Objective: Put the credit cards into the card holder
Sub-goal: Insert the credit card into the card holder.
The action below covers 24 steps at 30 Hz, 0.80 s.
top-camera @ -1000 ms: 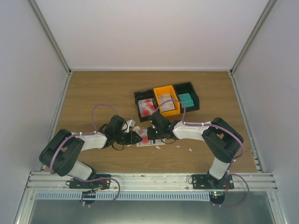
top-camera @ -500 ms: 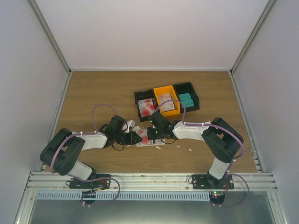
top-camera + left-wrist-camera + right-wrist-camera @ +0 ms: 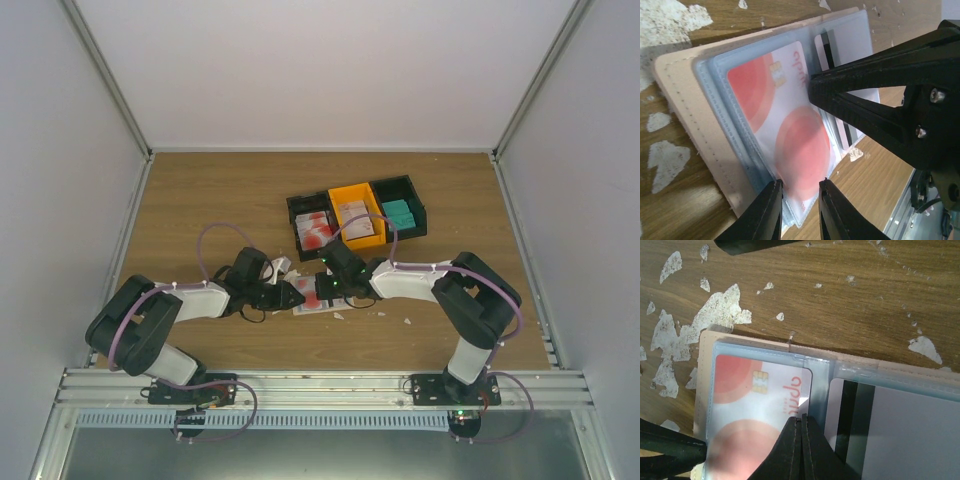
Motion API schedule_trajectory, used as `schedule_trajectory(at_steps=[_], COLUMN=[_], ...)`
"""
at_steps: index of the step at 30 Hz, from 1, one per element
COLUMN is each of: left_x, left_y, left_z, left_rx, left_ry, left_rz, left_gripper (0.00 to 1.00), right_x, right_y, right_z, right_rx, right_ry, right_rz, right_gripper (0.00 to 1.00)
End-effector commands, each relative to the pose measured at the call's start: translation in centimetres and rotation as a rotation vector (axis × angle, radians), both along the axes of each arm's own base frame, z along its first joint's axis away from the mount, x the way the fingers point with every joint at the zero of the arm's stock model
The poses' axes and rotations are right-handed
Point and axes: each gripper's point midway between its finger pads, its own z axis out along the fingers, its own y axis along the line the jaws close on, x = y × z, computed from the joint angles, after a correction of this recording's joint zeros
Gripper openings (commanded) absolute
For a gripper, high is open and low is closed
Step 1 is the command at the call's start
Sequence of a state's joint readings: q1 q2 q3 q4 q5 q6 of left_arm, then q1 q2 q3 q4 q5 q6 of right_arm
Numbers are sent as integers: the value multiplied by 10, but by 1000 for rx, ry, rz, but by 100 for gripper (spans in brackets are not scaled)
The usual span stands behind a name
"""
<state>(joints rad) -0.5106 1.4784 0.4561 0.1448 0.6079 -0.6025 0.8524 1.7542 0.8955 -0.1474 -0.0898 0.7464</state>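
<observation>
Nearest me, both arms reach inward from their bases and meet over the middle of the table (image 3: pixel 200 200); the card holder (image 3: pixel 687 120) lies open and flat there, just in front of the joined bins (image 3: pixel 352 189). My left gripper (image 3: pixel 800 187) stands narrow, its fingers either side of the near edge of the clear sleeve, where a red-and-white card (image 3: pixel 790 135) sits inside the pocket; I cannot tell whether the fingers pinch the sleeve or only flank it. My right gripper (image 3: pixel 801 420) is closed with nothing between its tips, which press down on that card's edge by the fold; the two grippers are close together, with little room between them. Across the fold, a pale card (image 3: pixel 905 435) with a dark stripe sits in the other pocket; the beige rim runs just outside the sleeve's edge. Worn white patches (image 3: pixel 715 320) mark the wood beside the holder; white scraps (image 3: pixel 408 321) lie to its right. Farther back, the bins hold red-and-white cards (image 3: pixel 315 230), pale cards (image 3: pixel 355 218) and teal cards (image 3: pixel 398 212); bare wood runs from them to the back wall (image 3: pixel 320 80) and out towards both side walls.
</observation>
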Motion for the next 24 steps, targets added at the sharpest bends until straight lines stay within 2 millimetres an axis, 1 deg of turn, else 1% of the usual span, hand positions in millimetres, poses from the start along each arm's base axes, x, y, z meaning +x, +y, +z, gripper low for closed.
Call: schedule_trajectory(at_steps=[1, 11, 18, 21, 24], left_x=[2, 0, 11, 17, 17], left_y=[-16, -24, -24, -15, -2], left_z=[19, 29, 31, 22, 18], left_rx=[-93, -166, -216, -165, -108], left_ry=[-60, -47, -22, -19, -31], left_rz=[-53, -76, 42, 113, 177], left_gripper=[24, 26, 28, 29, 33], right_x=[-25, -25, -31, -32, -32], right_y=[-27, -26, -22, -22, -23], right_z=[-39, -37, -37, -38, -36], right_rx=[-125, -105, -47, -42, -42], right_ry=[96, 93, 114, 120, 112], right_rz=[-1, -7, -19, -26, -24], right_gripper=[1, 1, 1, 1, 0])
